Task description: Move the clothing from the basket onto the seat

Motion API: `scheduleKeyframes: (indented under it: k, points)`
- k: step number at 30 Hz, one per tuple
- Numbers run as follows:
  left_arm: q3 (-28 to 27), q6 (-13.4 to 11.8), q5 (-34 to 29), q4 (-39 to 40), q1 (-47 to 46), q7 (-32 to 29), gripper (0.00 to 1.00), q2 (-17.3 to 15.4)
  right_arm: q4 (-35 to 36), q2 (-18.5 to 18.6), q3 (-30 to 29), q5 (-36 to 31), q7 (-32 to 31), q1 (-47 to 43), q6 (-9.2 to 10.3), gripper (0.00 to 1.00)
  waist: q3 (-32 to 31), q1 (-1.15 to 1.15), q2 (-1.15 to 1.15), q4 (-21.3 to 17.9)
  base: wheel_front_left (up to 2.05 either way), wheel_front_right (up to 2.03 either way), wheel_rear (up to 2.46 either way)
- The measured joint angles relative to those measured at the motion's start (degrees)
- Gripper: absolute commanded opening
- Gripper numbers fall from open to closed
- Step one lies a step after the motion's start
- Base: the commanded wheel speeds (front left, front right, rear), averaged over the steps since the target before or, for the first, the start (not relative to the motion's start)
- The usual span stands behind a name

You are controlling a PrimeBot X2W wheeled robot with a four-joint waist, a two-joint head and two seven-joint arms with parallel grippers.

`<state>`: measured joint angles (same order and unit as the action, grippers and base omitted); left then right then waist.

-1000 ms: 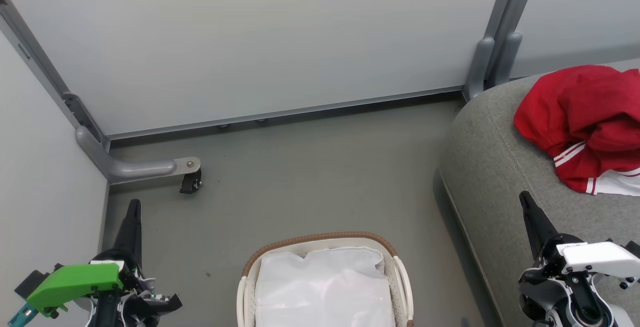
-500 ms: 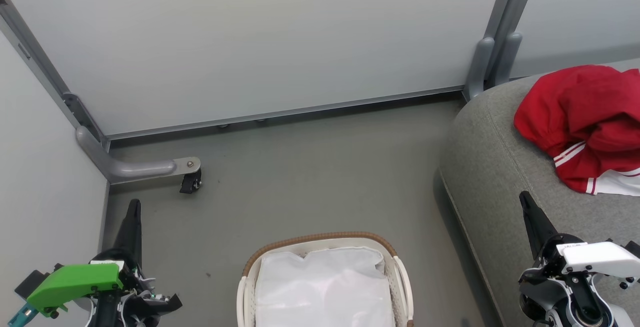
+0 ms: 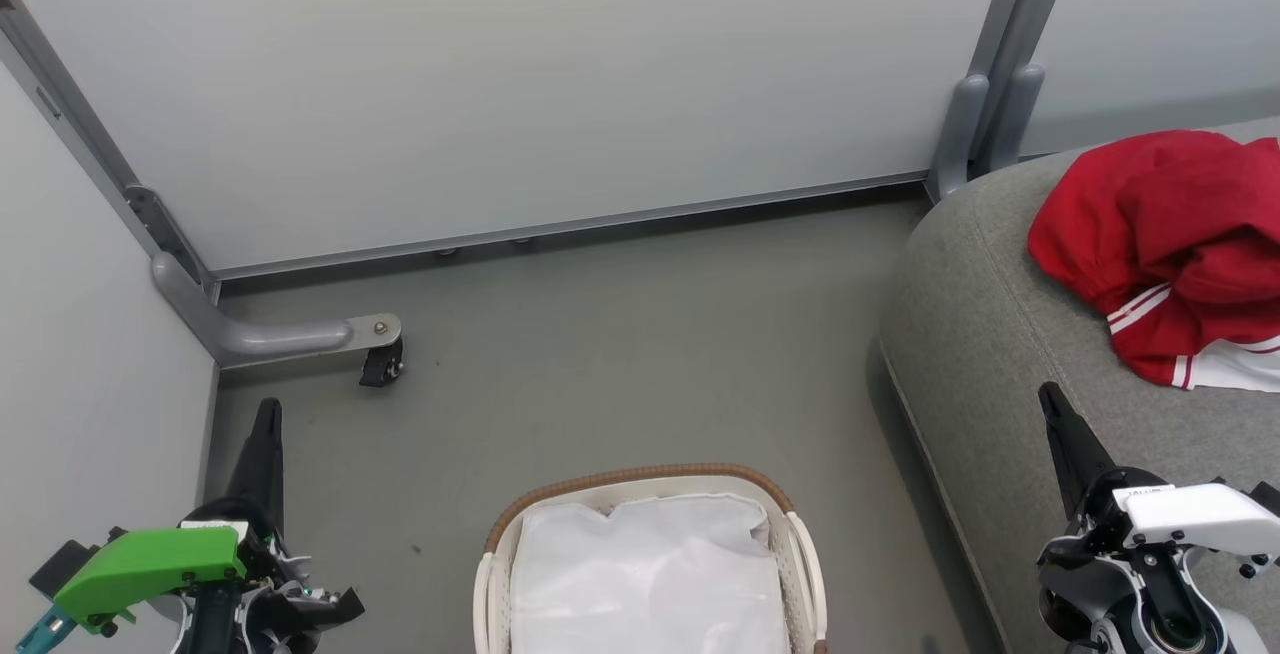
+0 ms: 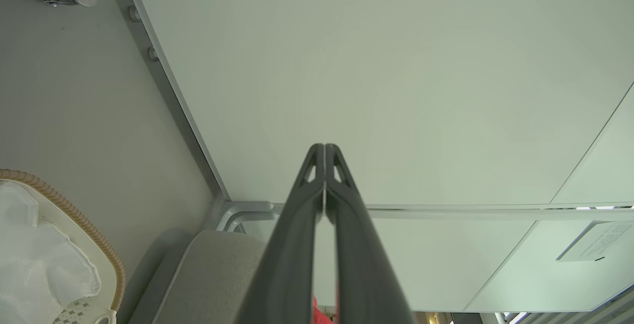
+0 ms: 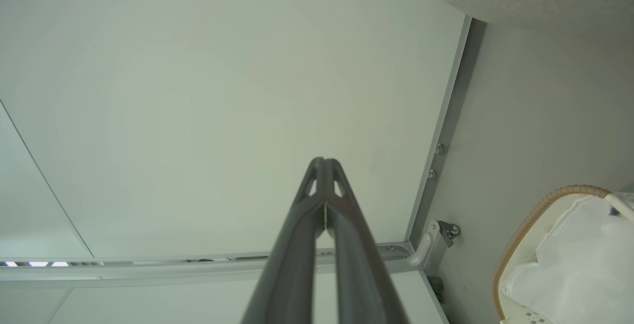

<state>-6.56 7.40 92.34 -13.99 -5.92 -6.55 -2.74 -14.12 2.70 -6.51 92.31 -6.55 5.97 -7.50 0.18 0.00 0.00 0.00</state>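
The clothing [image 3: 1165, 234] lies in a rumpled red heap on the seat [image 3: 980, 364], well apart from the basket [image 3: 640, 477], in which a white lining [image 3: 645, 574] lies. It looks light, soft and limp, apt to sag and trail, so a raised fold or the striped cuff seems the best place to pinch. The left hand [image 3: 266, 414] near the basket and the right hand [image 3: 1052, 404] over the seat's edge are empty, fingers pressed together; no brand reads on the cloth, and a wall notice [image 4: 592, 247] is too small to read.
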Motion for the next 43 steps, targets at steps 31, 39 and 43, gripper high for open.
scheduleKeyframes:
  k: [31,39,43]
  points:
    - [0.00,0.00,0.00,-0.01,0.00,0.00,0.00,0.00,0.00,0.00,0.00,0.00,0.00,0.01,0.00,0.00,0.00,0.00,0.00,0.00,0.00,0.00,0.00]
    - [0.00,0.00,0.01,0.00,0.00,0.00,0.00,0.00,0.00,0.00,0.00,0.00,0.00,0.01,0.00,0.00,0.00,0.00,0.00,0.00,0.00,0.00,0.00]
    - [0.00,0.00,0.01,-0.01,0.00,0.00,0.00,0.00,0.00,0.00,0.00,0.00,0.00,0.01,0.00,0.00,0.00,0.00,0.00,0.00,0.00,0.00,0.00]
